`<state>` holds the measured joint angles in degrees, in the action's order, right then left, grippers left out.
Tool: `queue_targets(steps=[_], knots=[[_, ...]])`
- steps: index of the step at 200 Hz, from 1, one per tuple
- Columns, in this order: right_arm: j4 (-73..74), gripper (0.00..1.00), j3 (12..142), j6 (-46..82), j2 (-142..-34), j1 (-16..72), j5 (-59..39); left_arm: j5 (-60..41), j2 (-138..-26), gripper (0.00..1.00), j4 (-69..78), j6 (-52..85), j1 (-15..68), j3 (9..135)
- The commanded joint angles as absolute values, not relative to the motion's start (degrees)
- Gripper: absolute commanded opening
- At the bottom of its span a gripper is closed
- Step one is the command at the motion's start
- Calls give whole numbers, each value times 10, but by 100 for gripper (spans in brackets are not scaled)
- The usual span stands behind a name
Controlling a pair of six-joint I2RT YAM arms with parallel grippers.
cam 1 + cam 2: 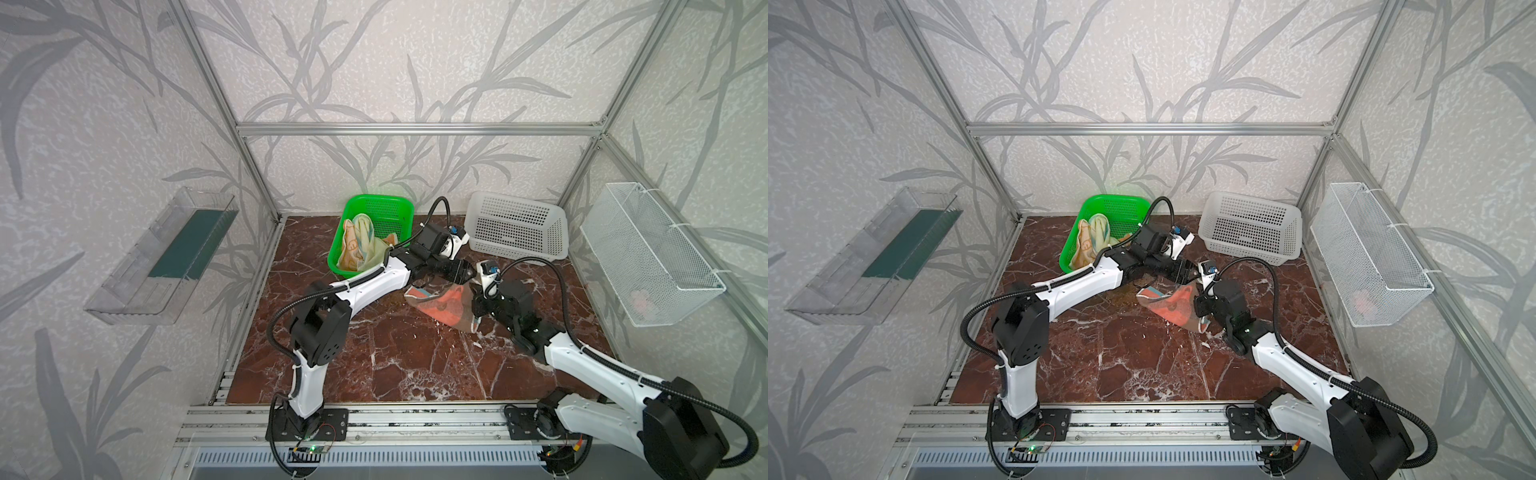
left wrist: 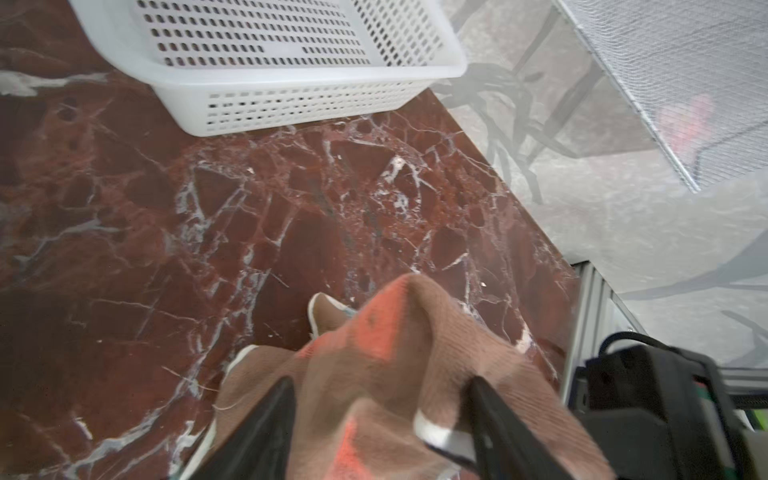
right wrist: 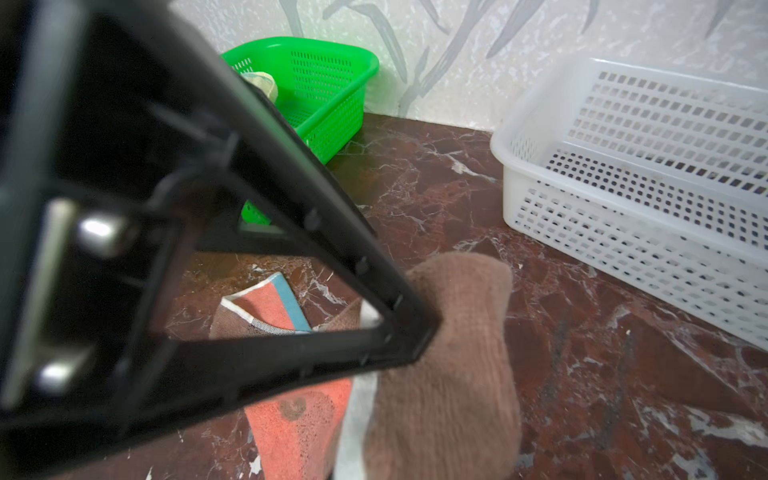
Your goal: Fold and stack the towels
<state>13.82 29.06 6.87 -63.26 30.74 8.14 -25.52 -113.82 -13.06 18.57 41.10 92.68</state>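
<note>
The salmon-orange towel with the brown bear (image 1: 440,307) (image 1: 1167,307) lies rumpled on the marble table, right of centre. My left gripper (image 1: 470,275) (image 1: 1192,270) reaches across over its far edge. In the left wrist view its jaws stand apart (image 2: 381,386), with a raised fold of the towel (image 2: 399,332) between them. My right gripper (image 1: 478,309) (image 1: 1200,308) is shut at the towel's right side. Its own jaws are hidden in the right wrist view, where the brown cloth (image 3: 449,374) rises beside a black finger (image 3: 291,353) of the left gripper. Two more towels, pale yellow (image 1: 372,245) and orange-cream (image 1: 351,247), lie crumpled in the green basket (image 1: 386,203).
A white perforated basket (image 1: 515,224) (image 2: 257,95) (image 3: 623,199) stands at the back right, close behind both grippers. A wire basket (image 1: 648,253) hangs on the right wall and a clear shelf (image 1: 162,257) on the left wall. Aluminium frame posts edge the table.
</note>
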Motion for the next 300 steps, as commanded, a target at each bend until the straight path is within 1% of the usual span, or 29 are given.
queue_targets(steps=[1, 30, 92, 138, 213, 275, 286, 300], knots=[[142, 0, 274, 73, -622, 308, 136, -188, -1165, 74, -154, 205, 390, 956], [139, 0, 265, 77, -630, 307, 143, -164, -1213, 74, -156, 236, 359, 991], [138, 0, 276, 81, -652, 307, 134, -112, -1342, 74, -251, 252, 315, 1149], [134, 0, 287, 83, -664, 307, 107, -27, -1410, 78, -323, 241, 295, 1250], [134, 0, 317, 83, -725, 308, 47, 18, -1406, 79, -299, 233, 234, 1238], [136, 0, 349, 91, -774, 311, -5, 74, -1394, 79, -294, 193, 201, 1231], [128, 0, 360, 88, -782, 312, -15, 69, -1386, 80, -290, 186, 196, 1221], [116, 1, 376, 82, -797, 315, -27, 38, -1370, 82, -279, 172, 194, 1198]])
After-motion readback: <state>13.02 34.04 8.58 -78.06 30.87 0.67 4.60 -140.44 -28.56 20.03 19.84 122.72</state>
